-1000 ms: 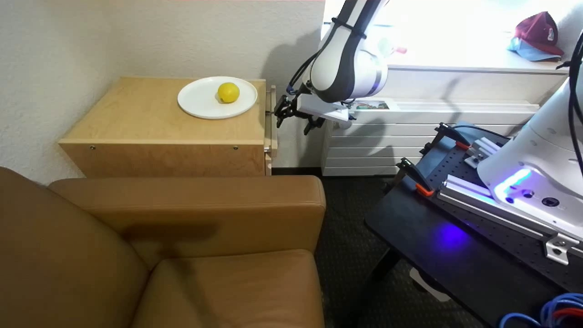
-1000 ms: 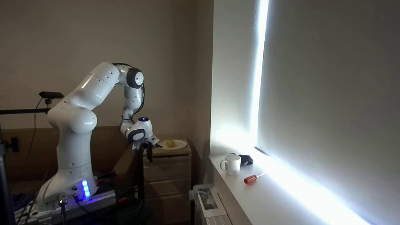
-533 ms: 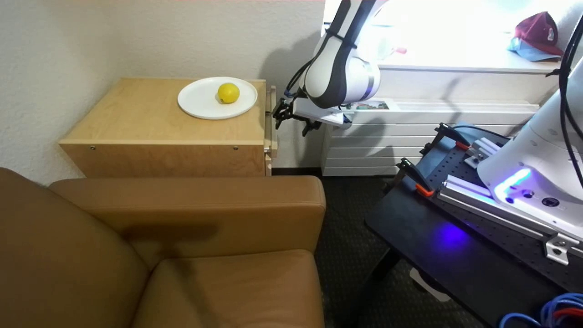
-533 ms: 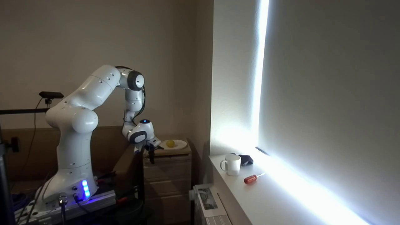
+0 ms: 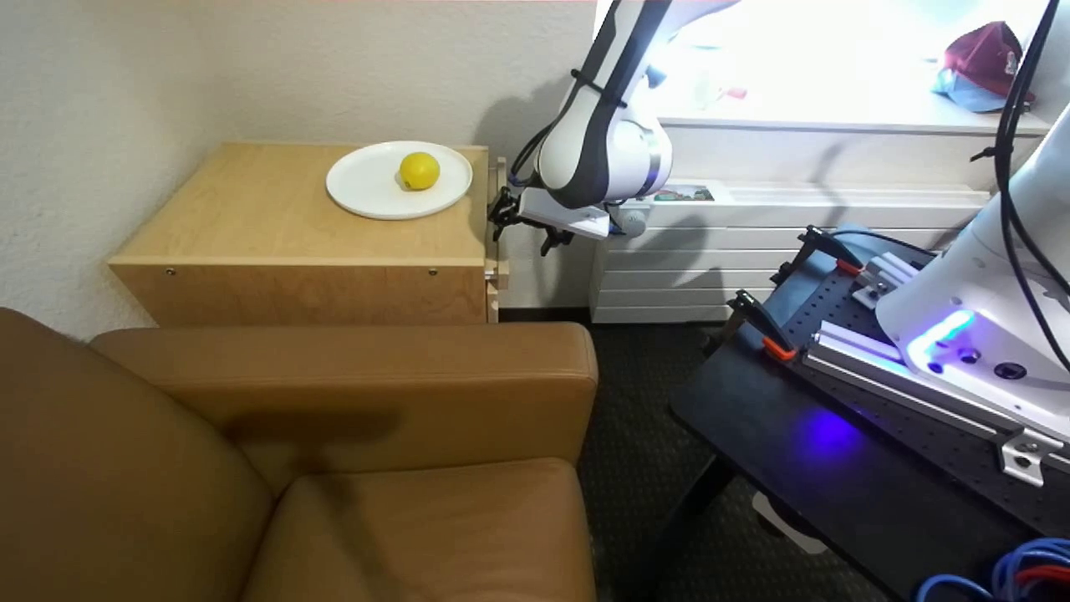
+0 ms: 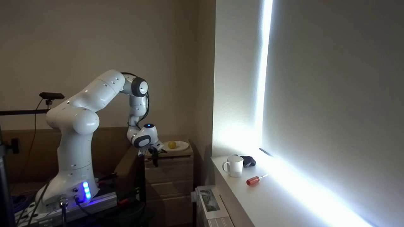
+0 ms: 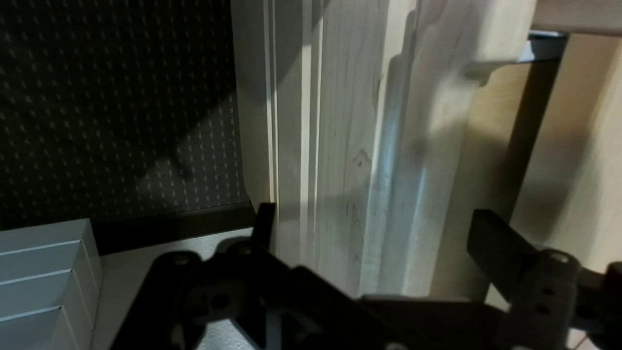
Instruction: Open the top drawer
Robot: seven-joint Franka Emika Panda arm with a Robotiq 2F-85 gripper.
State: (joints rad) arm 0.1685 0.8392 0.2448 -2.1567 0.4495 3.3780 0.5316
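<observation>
The top drawer [image 5: 503,271] is light tan wood and stands slightly pulled out from the nightstand. Its front also shows in an exterior view [image 6: 176,162]. In the wrist view the drawer front [image 7: 342,170] runs up the middle, with a gap behind its upper edge. My gripper [image 7: 371,221] is open and empty, its fingers either side of the drawer front. The right finger is over the gap, the left one beyond the front face. The gripper also shows at the drawer in both exterior views [image 5: 522,229] [image 6: 160,158]. I cannot tell if it touches. No handle shows.
A white plate [image 5: 368,188] with a yellow lemon [image 5: 420,170] sits on the nightstand top [image 5: 276,209]. A brown sofa [image 5: 351,359] stands beside it. A white radiator [image 5: 669,267] is near the arm. A mug [image 6: 235,166] and a screwdriver [image 6: 253,180] lie on the windowsill [image 6: 258,208].
My gripper has moved lower and closer to the nightstand, so one finger now overlaps the gap behind the drawer front. The drawer, plate and lemon have not visibly moved.
</observation>
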